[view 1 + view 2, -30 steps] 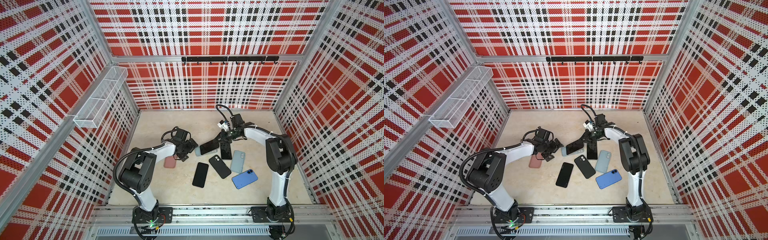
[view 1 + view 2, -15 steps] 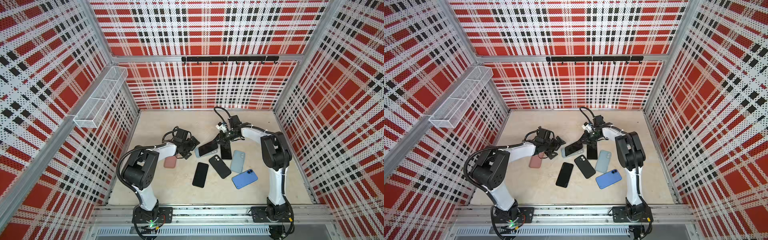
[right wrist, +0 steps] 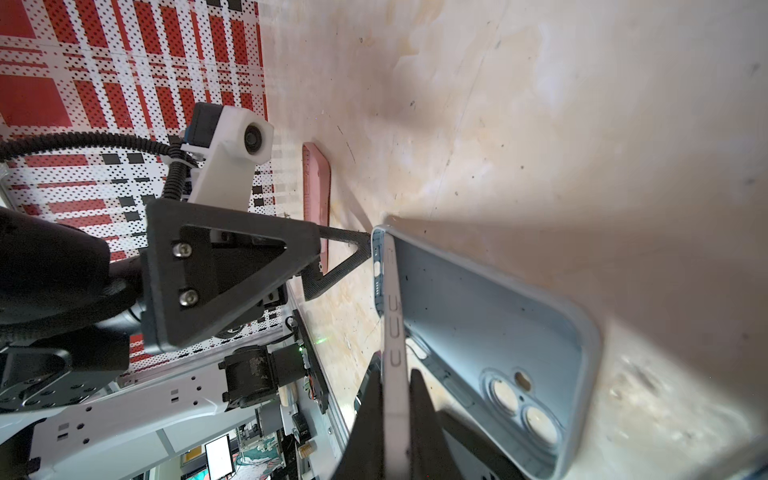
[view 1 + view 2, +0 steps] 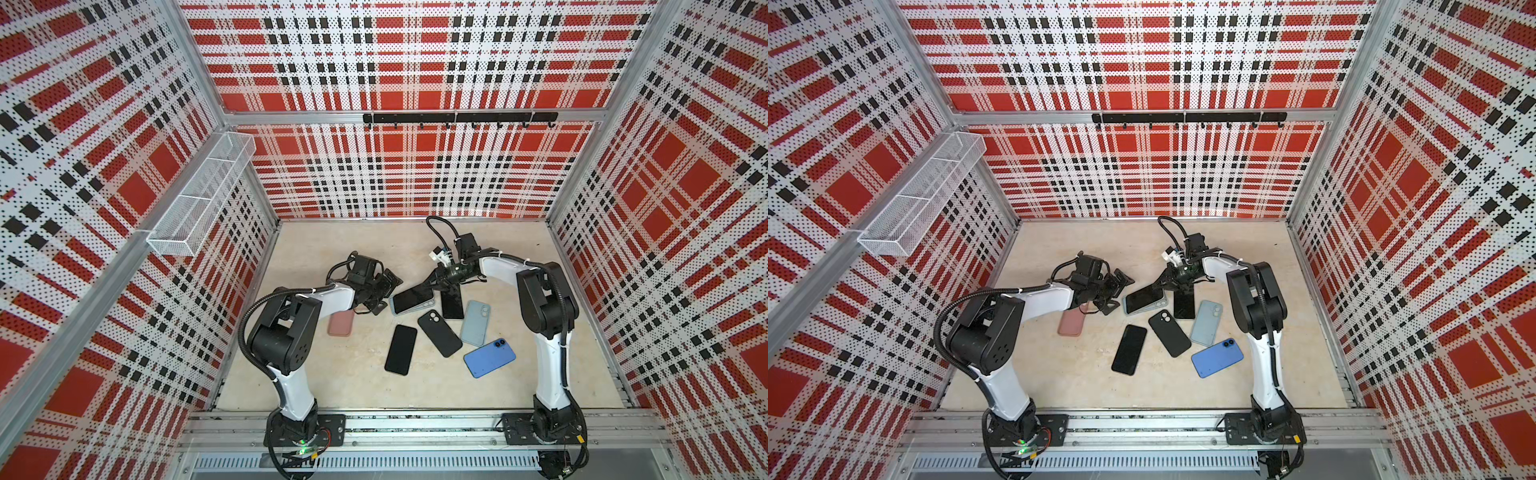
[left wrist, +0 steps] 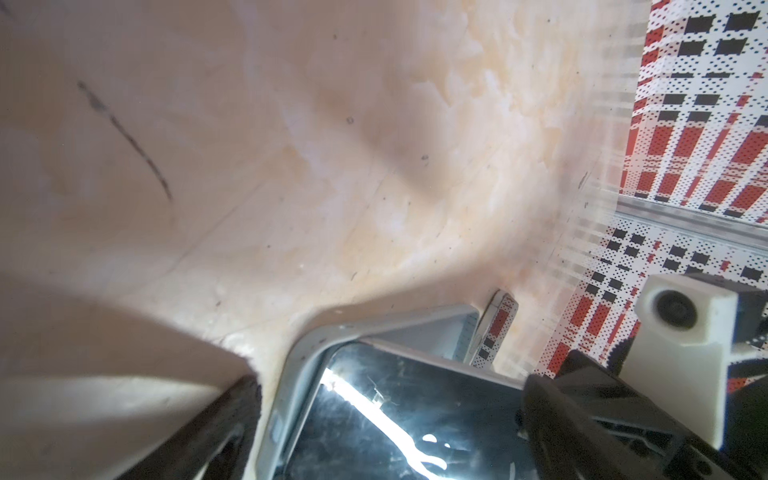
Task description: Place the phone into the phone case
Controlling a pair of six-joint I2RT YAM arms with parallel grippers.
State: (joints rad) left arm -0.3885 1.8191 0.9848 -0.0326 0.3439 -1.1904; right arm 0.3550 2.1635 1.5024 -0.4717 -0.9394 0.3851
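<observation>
Black glass, scuffed, framed by a pale silver edge — the phone (image 4: pixel 412 300) sat tilted over the open blue-grey phone case (image 3: pixel 498 332) on the bench (image 4: pixel 332 249). My right tool (image 4: pixel 432 284) was pinched tight on its edge; my left tool (image 4: pixel 385 293) gaped wide beside it — holding nothing.

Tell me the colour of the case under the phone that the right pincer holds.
The case is pale blue-grey, clearest in the right wrist view.
</observation>
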